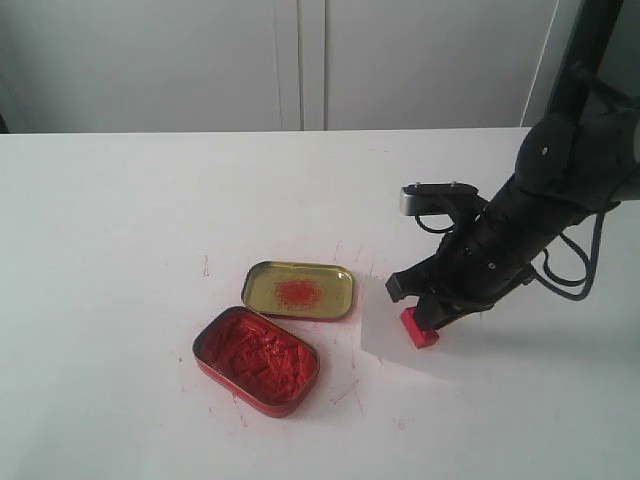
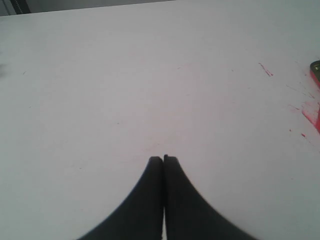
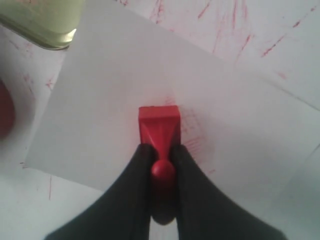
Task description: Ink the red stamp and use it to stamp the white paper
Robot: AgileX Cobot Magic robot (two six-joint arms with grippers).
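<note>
My right gripper is shut on the knob of the red stamp. The stamp's square base rests on the white paper, near its middle in the exterior view. Faint red ink marks show on the paper beside the base in the right wrist view. The open tin of red ink lies left of the paper. My left gripper is shut on nothing above bare table; it does not show in the exterior view.
The gold-coloured lid with a red smudge lies just behind the tin, touching the paper's left corner. Red ink scratches mark the white table around tin and paper. The tin's edge shows at the left wrist view's border.
</note>
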